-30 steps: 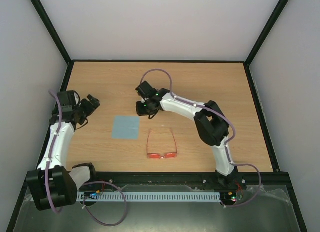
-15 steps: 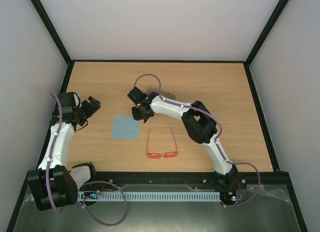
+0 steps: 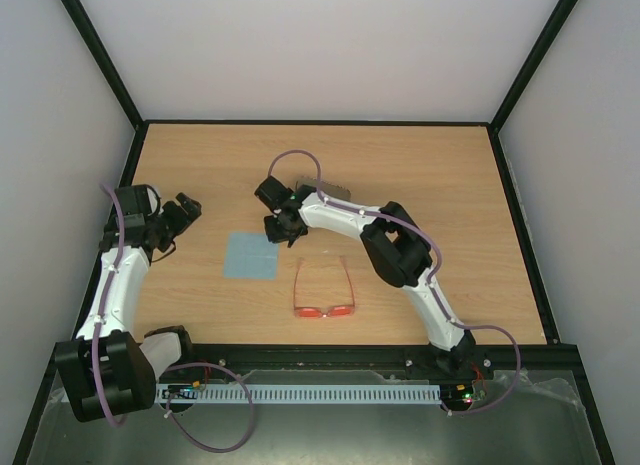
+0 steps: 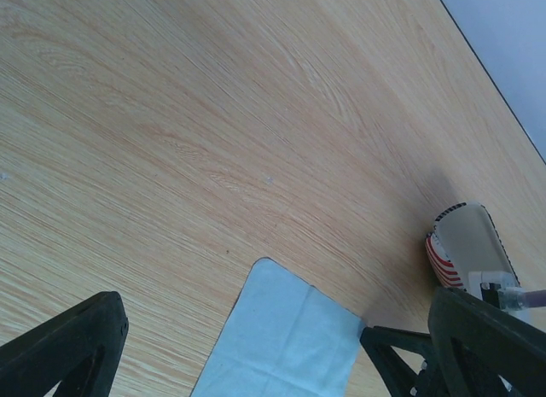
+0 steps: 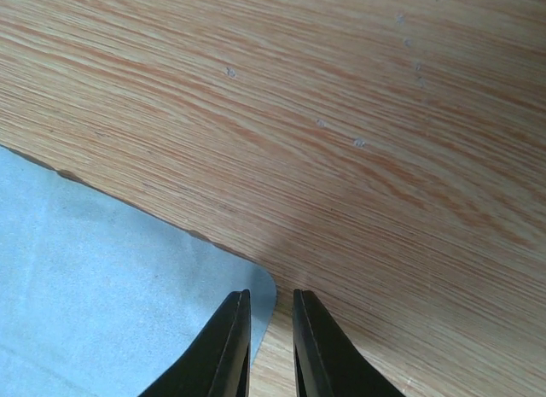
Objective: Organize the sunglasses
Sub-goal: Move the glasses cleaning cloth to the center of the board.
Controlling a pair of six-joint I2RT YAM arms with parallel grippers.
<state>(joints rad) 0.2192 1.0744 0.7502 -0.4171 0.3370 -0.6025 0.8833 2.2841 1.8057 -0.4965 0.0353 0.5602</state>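
Note:
The sunglasses (image 3: pixel 323 291), with a thin red-orange frame and red lenses, lie with temples unfolded on the wood table (image 3: pixel 450 185), lenses toward the near edge. Neither wrist view shows them. My right gripper (image 3: pixel 280 228) hangs over the far right corner of the light-blue cloth (image 3: pixel 250 255), up and left of the sunglasses. In the right wrist view its jaws (image 5: pixel 270 293) stand a narrow gap apart, with the flat cloth corner (image 5: pixel 128 286) below them. My left gripper (image 3: pixel 185 207) is open and empty left of the cloth, which shows between its jaws in the left wrist view (image 4: pixel 275 299).
A flag-patterned oblong case (image 3: pixel 338 193) lies behind the right arm; it shows in the left wrist view (image 4: pixel 465 243) too. The cloth (image 4: pixel 290 337) lies flat. Black frame rails edge the table on all sides.
My right gripper has swung left and nearer, from beside the case to the cloth's far right corner, uncovering the case. The left arm has barely moved.

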